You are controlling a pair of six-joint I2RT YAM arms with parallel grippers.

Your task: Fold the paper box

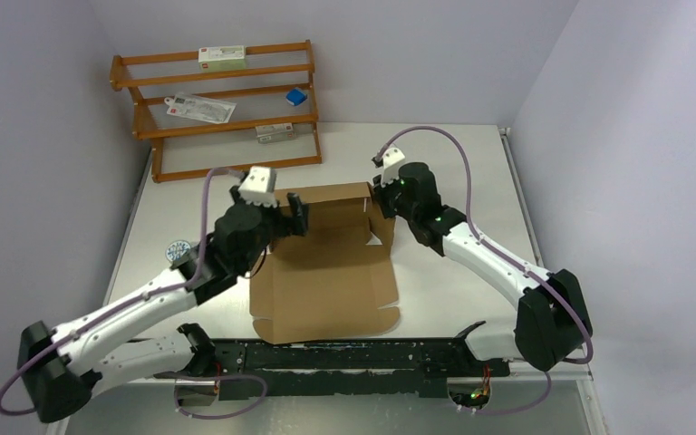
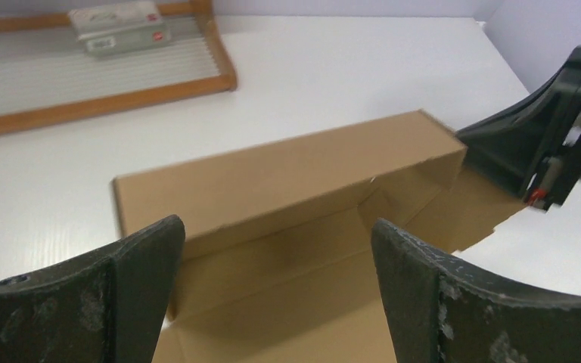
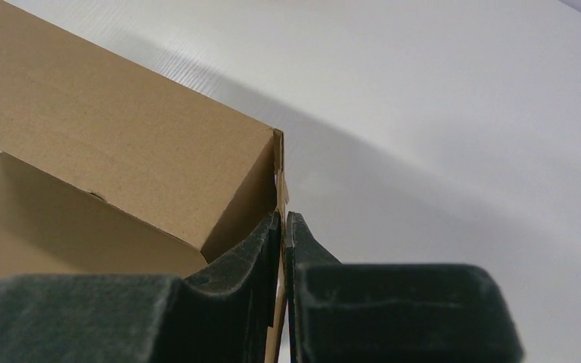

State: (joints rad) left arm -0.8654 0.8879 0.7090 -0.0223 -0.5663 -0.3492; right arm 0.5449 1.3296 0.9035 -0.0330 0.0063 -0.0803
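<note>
The paper box (image 1: pixel 326 272) is plain brown cardboard in the middle of the table, its base flat and its far wall folded up. My left gripper (image 1: pixel 292 217) is open at the box's far left corner, its fingers (image 2: pixel 144 265) in the air above the box. My right gripper (image 1: pixel 382 192) is shut on the upright right side flap of the box (image 3: pixel 278 162), at the far right corner. The flap's thin edge sits pinched between the two pads. The right gripper also shows in the left wrist view (image 2: pixel 552 151).
An orange wooden rack (image 1: pixel 217 109) stands at the back left with small white cartons and a blue item on its shelves. A small round grey object (image 1: pixel 178 252) lies by the left arm. A black rail (image 1: pixel 344 358) runs along the near edge.
</note>
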